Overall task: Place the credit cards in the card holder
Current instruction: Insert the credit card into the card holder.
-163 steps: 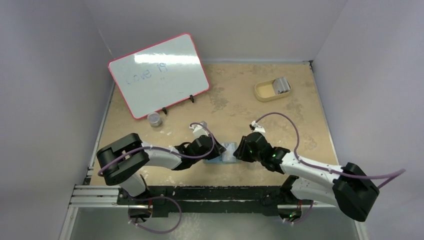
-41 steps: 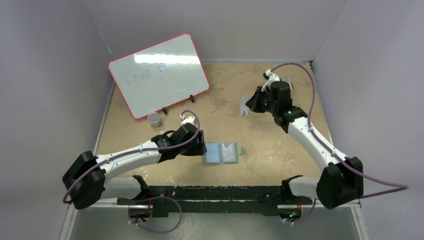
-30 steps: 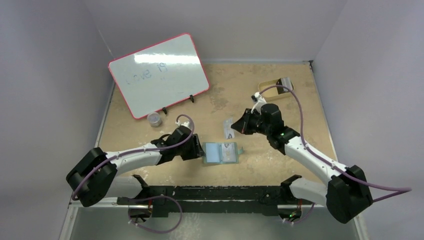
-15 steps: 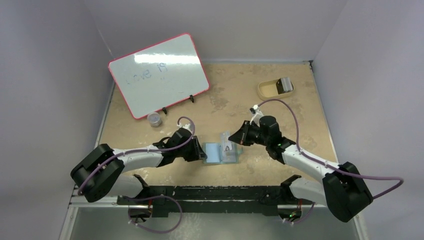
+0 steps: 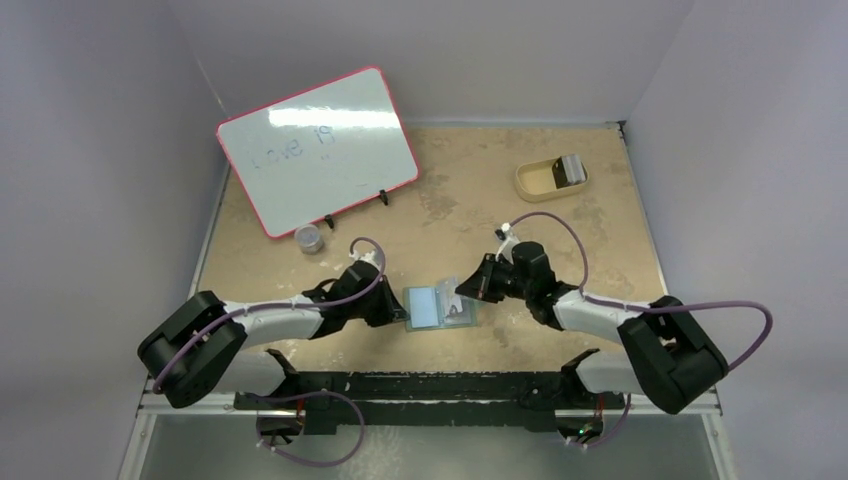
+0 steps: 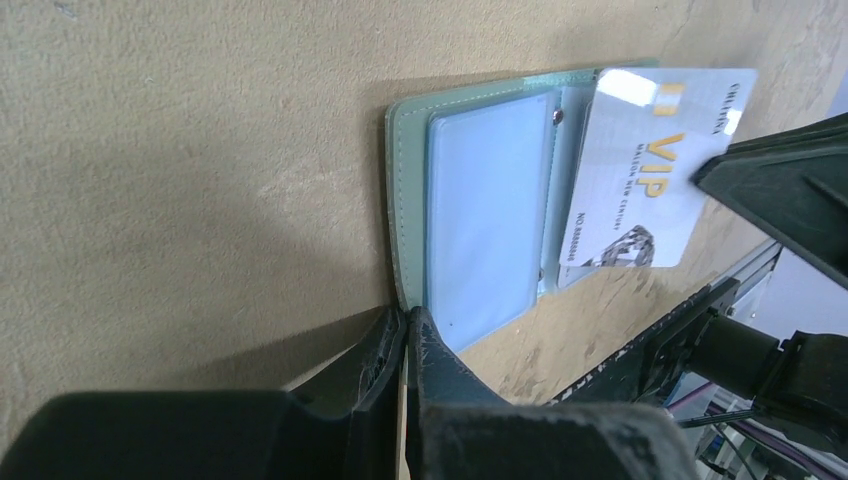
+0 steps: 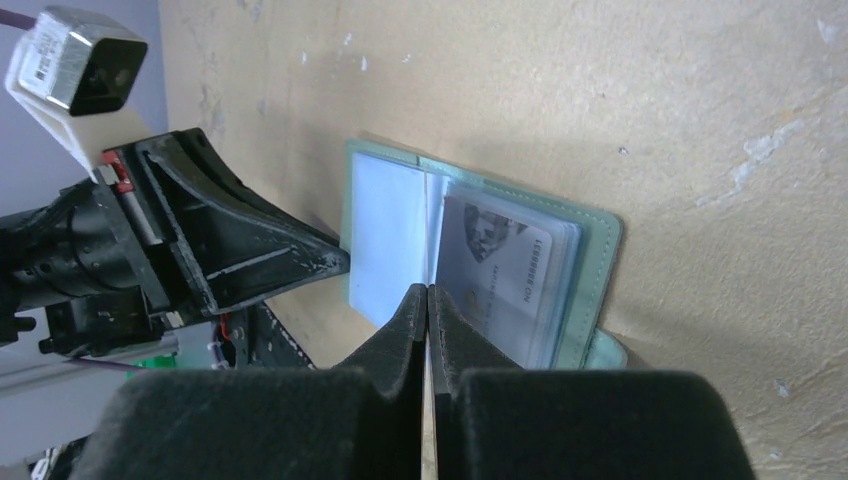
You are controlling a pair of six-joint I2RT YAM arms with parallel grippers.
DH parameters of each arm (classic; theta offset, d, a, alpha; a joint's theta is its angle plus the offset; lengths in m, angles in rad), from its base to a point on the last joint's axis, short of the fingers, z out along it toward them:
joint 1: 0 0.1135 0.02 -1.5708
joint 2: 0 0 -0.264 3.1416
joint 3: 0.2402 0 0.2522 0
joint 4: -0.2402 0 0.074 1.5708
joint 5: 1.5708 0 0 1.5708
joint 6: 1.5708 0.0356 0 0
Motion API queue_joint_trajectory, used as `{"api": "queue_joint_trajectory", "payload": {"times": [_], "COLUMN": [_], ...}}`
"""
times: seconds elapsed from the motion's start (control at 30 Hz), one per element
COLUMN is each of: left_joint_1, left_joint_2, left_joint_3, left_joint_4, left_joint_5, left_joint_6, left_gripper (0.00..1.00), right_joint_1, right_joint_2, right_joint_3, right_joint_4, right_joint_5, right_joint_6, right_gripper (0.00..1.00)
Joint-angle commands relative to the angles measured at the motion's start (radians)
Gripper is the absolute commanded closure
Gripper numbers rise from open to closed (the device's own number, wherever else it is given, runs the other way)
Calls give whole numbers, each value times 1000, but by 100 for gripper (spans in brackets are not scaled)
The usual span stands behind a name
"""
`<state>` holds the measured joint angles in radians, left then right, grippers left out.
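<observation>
Silver-white plastic VIP card [image 6: 650,170] clamped in R gripper [image 7: 428,300] jaws | I see it over R half of open grey-green folding card holder [image 6: 480,200] | L gripper [image 6: 405,325] jaws together, tips at holder's L edge | on tan table [image 5: 470,190]

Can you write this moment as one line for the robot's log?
step: card insertion | right gripper: shut on VIP card over open card holder | left gripper: shut, tips at holder's edge
</observation>
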<state>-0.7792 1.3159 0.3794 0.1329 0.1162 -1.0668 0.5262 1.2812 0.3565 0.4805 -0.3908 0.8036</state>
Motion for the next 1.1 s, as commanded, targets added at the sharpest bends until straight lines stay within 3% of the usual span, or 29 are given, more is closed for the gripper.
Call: {"api": "queue_joint_trajectory", "payload": {"times": [0.0,0.4,0.77,1.07], "left_joint_1": [5,4,5,5], "left_joint_2": [-16,-28,-52,-27], "left_joint_3": [-29,-35,-40,-48], "left_joint_4": [24,18,1,33], "left_joint_5": [-43,-61,-76,-64], "left_joint_6": [-21,-29,-36,-40], "left_gripper": [100,100,100,100], "right_joint_1": [13,47,58,66], "right_joint_2": [23,100,61,136], "right_joint_3": [-21,-32,-51,-46], "right_joint_4": [128,165,132,195], "right_joint_5": [-38,-15,59,24], "right_joint_6": [40,46,79,81], "right_gripper": [100,100,100,100]}}
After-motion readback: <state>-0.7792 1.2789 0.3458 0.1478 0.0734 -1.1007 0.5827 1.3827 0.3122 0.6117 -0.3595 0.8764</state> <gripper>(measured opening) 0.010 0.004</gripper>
